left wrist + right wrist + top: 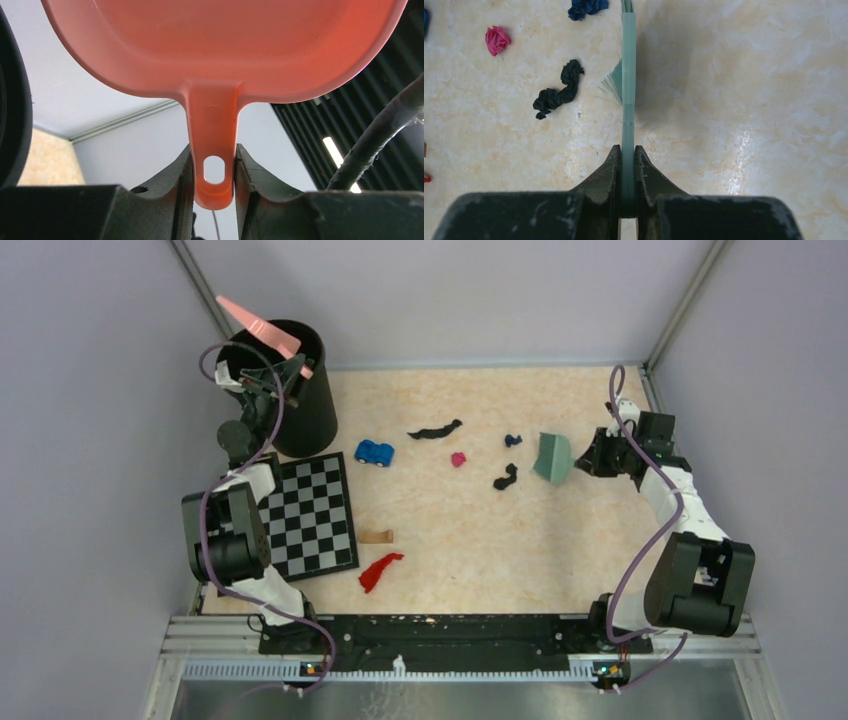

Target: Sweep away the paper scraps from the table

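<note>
Where marbled table (749,100) spreads, crumpled paper scraps (497,40) lie.

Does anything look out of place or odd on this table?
A blue toy car sits among the paper scraps, near the black bin: it is not litter. The pink dustpan hangs tilted above the bin, far from the green brush.

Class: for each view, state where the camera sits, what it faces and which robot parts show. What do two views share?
Top external: above and behind, facing down on the table; left arm and right arm show.
Left wrist: faces upward; left gripper clamps the pink dustpan.
Right wrist: faces down; right gripper clamps the green brush.
Shared: top and right wrist show the black scrap.
</note>
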`<move>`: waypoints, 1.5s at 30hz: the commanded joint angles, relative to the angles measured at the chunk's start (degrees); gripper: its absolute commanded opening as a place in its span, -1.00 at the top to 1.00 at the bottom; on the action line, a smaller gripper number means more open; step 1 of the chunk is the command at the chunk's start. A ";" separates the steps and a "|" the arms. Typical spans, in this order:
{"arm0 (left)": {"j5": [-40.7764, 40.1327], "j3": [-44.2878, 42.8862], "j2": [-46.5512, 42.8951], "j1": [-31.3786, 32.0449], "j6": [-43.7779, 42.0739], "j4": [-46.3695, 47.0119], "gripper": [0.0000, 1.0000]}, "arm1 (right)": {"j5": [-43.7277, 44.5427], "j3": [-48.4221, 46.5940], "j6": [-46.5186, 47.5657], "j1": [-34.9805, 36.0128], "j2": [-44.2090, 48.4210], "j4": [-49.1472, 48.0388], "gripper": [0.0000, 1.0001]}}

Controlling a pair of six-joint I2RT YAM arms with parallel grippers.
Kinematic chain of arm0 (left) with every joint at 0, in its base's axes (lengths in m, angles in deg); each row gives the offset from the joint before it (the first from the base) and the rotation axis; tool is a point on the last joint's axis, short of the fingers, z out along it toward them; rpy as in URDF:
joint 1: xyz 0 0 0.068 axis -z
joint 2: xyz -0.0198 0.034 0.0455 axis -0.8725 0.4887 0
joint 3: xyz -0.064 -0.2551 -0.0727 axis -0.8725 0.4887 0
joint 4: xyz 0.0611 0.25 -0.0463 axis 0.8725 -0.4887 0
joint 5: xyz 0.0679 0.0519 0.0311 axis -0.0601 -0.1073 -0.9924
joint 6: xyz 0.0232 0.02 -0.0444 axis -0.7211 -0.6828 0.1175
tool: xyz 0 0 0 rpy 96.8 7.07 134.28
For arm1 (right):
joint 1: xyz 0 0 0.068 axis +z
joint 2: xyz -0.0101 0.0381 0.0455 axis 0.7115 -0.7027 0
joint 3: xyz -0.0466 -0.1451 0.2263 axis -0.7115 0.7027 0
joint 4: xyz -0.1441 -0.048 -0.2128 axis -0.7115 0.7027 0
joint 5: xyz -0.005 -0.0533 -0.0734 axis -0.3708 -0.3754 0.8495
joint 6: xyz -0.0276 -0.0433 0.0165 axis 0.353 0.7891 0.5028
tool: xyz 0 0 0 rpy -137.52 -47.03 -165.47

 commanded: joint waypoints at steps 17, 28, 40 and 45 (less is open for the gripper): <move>-9.48 -0.44 4.33 0.77 13.51 21.58 1.00 | -1.10 -0.73 1.48 -0.53 -0.46 0.50 1.00; -12.62 1.91 -0.22 1.11 12.79 17.48 1.00 | -1.63 -0.92 1.65 -0.53 -0.85 0.73 1.00; 6.69 -14.23 -12.22 0.40 -29.49 -44.46 1.00 | -2.07 -0.92 1.82 -0.53 -0.55 1.06 1.00; -4.55 -41.09 -9.05 3.20 -69.71 -91.55 1.00 | -2.40 -0.97 1.83 -0.53 -0.36 1.10 1.00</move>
